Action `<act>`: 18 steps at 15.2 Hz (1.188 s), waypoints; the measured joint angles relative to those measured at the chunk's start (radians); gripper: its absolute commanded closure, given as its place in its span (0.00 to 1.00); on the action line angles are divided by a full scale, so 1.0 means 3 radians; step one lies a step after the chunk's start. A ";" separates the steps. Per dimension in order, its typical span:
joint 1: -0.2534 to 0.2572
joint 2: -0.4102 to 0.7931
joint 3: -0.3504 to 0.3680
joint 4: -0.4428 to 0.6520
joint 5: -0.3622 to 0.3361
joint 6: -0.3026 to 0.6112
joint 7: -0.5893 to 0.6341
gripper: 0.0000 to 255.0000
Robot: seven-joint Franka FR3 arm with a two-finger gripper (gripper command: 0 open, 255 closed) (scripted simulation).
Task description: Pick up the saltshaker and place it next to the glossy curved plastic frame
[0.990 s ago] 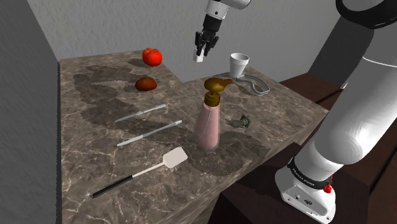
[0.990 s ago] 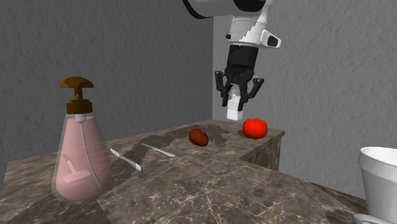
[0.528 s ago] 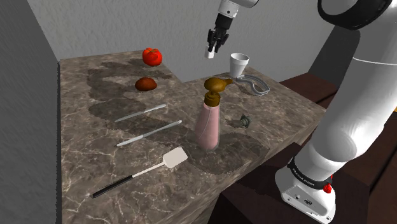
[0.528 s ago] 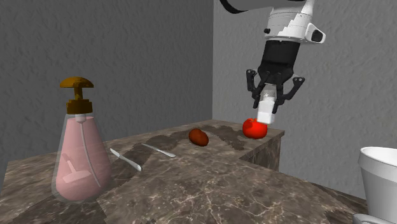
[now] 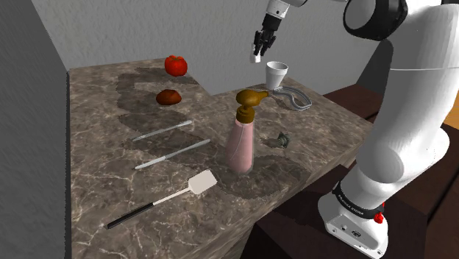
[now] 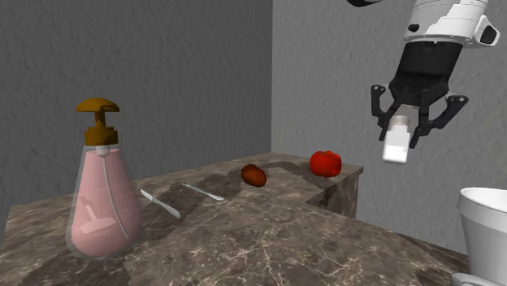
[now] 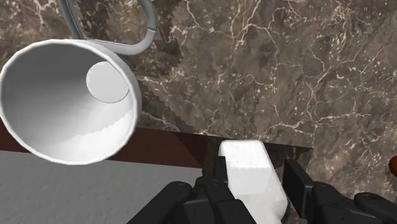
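The white saltshaker [image 5: 255, 54] hangs in the air, clamped between the black jaws, well above the desk [image 5: 103, 162] and over its far edge, as the wrist view shows [image 7: 251, 175]. Just beside that spot a white cup [image 5: 276, 74] stands upright near the same far edge, and the grey curved frame [image 5: 296, 100] lies on the desk just in front of the cup, toward the far corner on the shoulder view's right. A pink soap bottle [image 5: 241, 143] with a brown pump stands mid-desk. A red tomato [image 5: 175, 65] sits at the other far corner, and a brown lump [image 5: 169, 96] lies near it.
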 measured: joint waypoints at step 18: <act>-0.0297 0.0575 -0.0047 0.0365 0.0123 0.0131 -0.0390 1.00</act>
